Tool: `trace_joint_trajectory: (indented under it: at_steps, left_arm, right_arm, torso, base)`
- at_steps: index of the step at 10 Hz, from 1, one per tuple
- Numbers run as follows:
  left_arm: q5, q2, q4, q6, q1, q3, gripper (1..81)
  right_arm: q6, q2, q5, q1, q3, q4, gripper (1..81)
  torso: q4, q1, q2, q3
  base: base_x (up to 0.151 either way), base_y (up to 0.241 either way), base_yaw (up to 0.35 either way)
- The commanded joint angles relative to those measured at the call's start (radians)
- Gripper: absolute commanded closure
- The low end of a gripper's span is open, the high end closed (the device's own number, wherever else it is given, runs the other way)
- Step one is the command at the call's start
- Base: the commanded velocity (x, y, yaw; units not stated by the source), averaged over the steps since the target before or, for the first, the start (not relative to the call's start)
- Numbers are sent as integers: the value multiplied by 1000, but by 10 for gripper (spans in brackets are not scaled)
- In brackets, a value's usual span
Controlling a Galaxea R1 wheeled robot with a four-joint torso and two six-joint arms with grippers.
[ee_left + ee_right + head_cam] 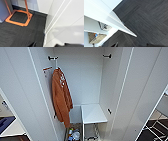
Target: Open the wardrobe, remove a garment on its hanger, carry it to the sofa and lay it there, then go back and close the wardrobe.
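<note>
Tall white wardrobe stands before us with both full-height doors swung wide. Inside, a rust-orange long-sleeved top with white print hangs near the left wall on a thin white hanger, below a dark bracket; a matching bracket sits on the right wall. Low down, a white shelf, with small bottles and oddments on the wardrobe floor beside it. We cannot find the black garment here. Left wrist view: dark grey carpet, an orange metal stand base, a white door edge. Right wrist view: door edge over carpet, a woven mesh basket. Claw state on either arm: open
</note>
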Motion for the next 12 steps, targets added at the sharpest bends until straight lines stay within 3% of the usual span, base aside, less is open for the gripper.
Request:
trace_joint_trajectory:
  at_steps: [1, 6, 12]
  left_arm:
    - [143, -69, 13, -80, -232, -6, 10]
    - [212, 5, 5, -114, -346, -3, 10]
    - [243, 173, 8, -137, -363, -3, 10]
  right_arm:
    - [78, -76, -26, 163, -9, 7, 10]
    - [100, -41, -45, 268, 11, 9, 10]
    - [98, 157, -58, 262, 45, -34, 10]
  torso:
    - [0, 0, 0, 0]
    - [0, 1, 2, 0]
    - [0, 2, 2, -2]
  base:
    - [0, 0, 0]
    - [0, 0, 0]
    - [0, 0, 0]
